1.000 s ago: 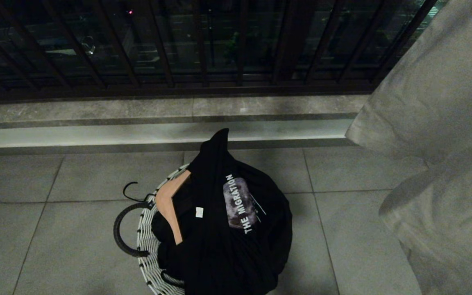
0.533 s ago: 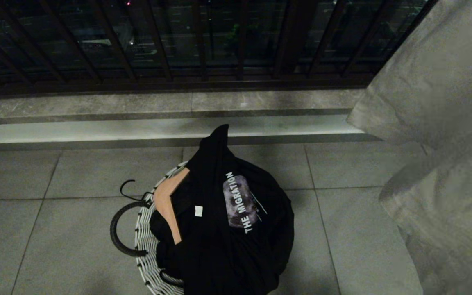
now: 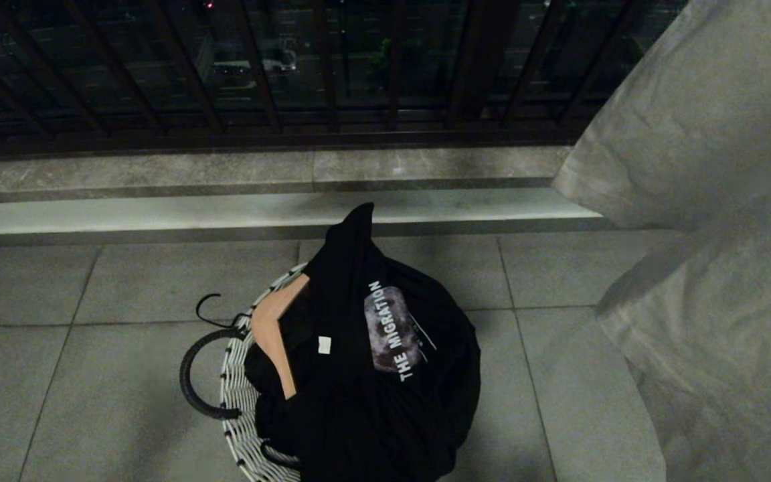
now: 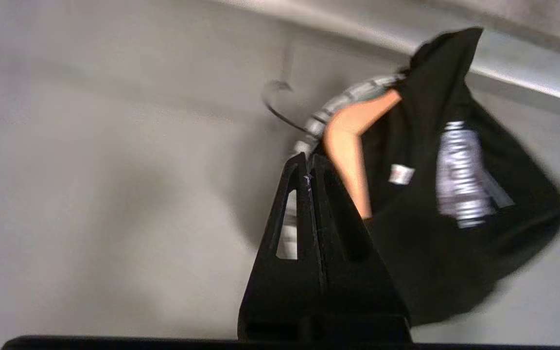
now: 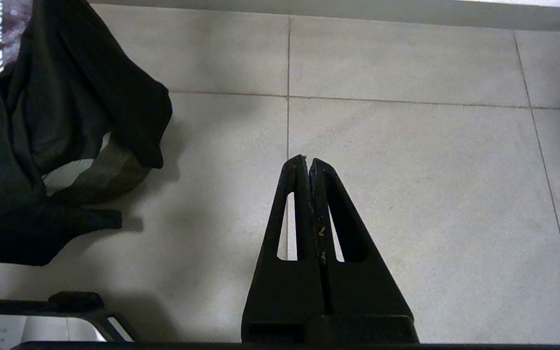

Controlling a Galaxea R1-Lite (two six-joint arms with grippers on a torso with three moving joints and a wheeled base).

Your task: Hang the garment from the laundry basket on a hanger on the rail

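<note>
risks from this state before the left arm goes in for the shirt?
1. The wooden hanger is already inside the black T-shirt, its hook poking out over the laundry basket rim; a pull may snag it.
2. The left gripper is shut; it must open first, or it only pushes cloth.
3. The shirt drapes over the rim, so lifting could tip the basket.

Neither arm reaches into the head camera's frame. Seen from its own wrist, the left tool [image 4: 307, 167] has its two black fingers pressed tip to tip, holding nothing; the blurred view suggests, perhaps, an arm in motion. The right tool [image 5: 307, 163] is likewise closed and empty, pointing low over floor.
</note>
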